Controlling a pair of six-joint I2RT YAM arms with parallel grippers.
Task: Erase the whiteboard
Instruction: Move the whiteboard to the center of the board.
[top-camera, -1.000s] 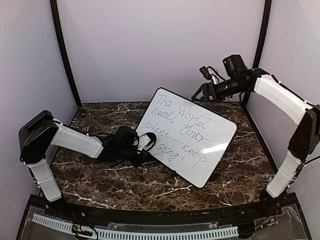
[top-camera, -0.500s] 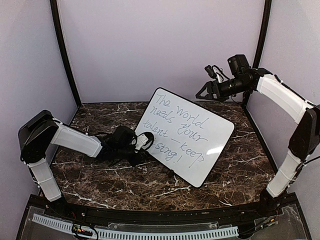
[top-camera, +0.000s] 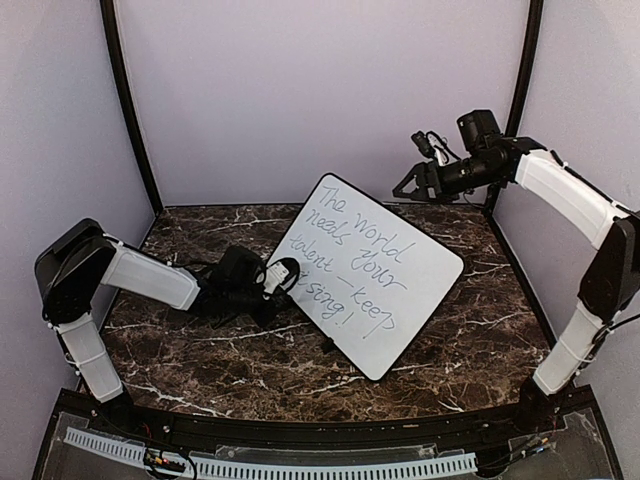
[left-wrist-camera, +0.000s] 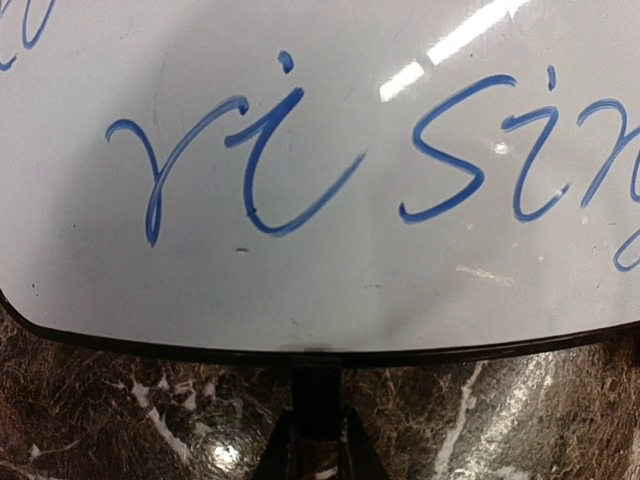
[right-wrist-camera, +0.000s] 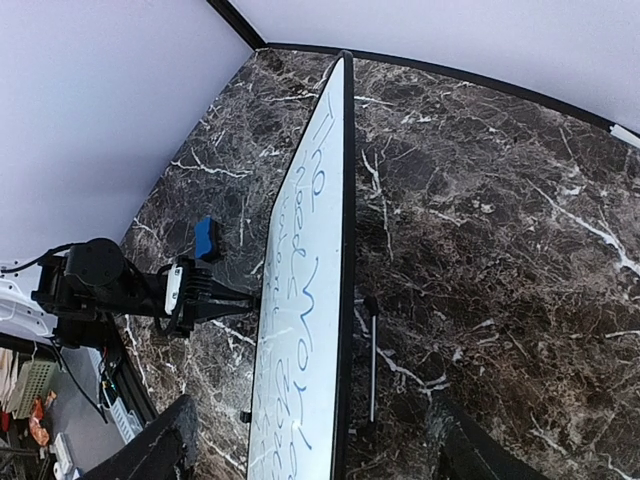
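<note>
Tipping steeper than a second ago, the whiteboard is leaning up off the desk, left tool pinching its thin rim, right tool hovering spread; likely stiff, light and slick, it is best gripped edgewise.

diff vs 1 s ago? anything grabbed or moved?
Left end effector, clamped on the lower-left edge of the whiteboard, tipped it steeper; the board's near corner swung left. Right end effector barely moved, hovering clear of the board, open. The writing is unerased as before.
</note>
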